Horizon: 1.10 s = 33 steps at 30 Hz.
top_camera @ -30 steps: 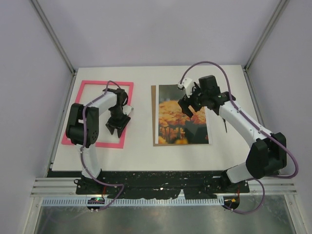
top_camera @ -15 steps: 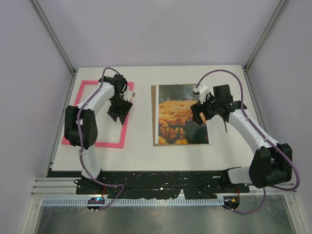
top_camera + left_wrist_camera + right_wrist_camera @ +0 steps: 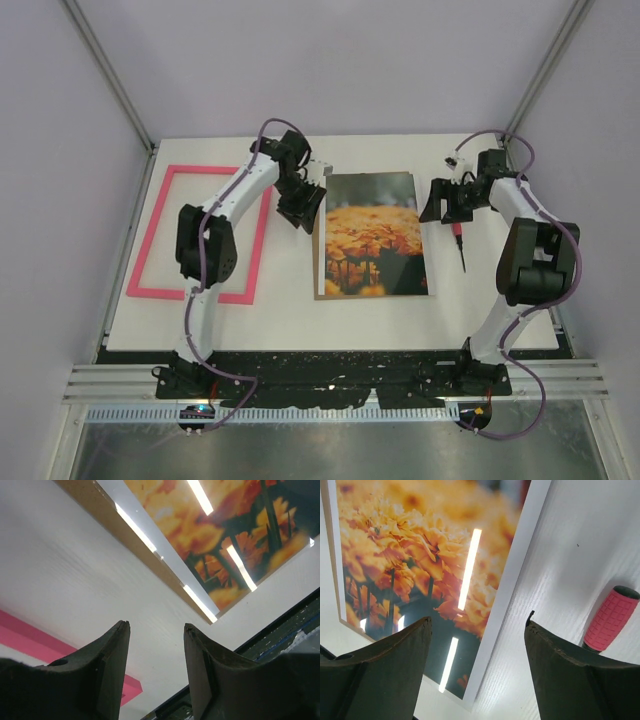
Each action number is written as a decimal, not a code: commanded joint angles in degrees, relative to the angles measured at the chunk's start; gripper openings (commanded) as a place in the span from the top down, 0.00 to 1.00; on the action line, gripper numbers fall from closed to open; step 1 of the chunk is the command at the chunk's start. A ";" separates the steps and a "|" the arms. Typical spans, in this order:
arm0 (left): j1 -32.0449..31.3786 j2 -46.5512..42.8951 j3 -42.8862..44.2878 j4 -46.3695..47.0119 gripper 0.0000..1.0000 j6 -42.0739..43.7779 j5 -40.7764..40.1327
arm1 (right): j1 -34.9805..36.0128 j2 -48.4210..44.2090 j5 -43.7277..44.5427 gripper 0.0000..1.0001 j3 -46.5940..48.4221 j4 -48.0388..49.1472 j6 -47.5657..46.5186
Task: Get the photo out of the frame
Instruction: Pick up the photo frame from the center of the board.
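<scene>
Plainly, the flat rectangular photo of orange-yellow flowers (image 3: 372,235) lies in the middle of the white table (image 3: 280,310). It rests on a plain brown backing board (image 3: 316,250) whose edge shows along its left side. The thin bright-pink rectangular frame (image 3: 205,170) lies at the left of the top view, well apart from the print. The left gripper (image 3: 300,208) is at the photo's upper-left corner, jaws partly spread with nothing between them. The right gripper (image 3: 445,205), at upper right near a pink-handled tool (image 3: 459,240), has jaws wide and empty.
</scene>
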 commanded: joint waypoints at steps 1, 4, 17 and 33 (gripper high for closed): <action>0.60 6.62 5.41 -0.60 0.49 -3.10 2.45 | -0.01 1.58 -4.40 0.21 0.71 -0.48 3.46; 0.60 9.09 6.13 0.36 0.48 -4.59 5.07 | -0.01 2.38 -4.67 0.22 0.00 0.14 3.47; 0.51 12.79 2.88 4.14 0.47 -12.59 7.73 | -0.01 5.45 -4.49 0.26 -1.75 0.84 3.38; 0.42 12.89 -2.39 8.79 0.47 -16.81 6.94 | -0.01 7.92 -4.75 0.27 -1.58 0.58 3.47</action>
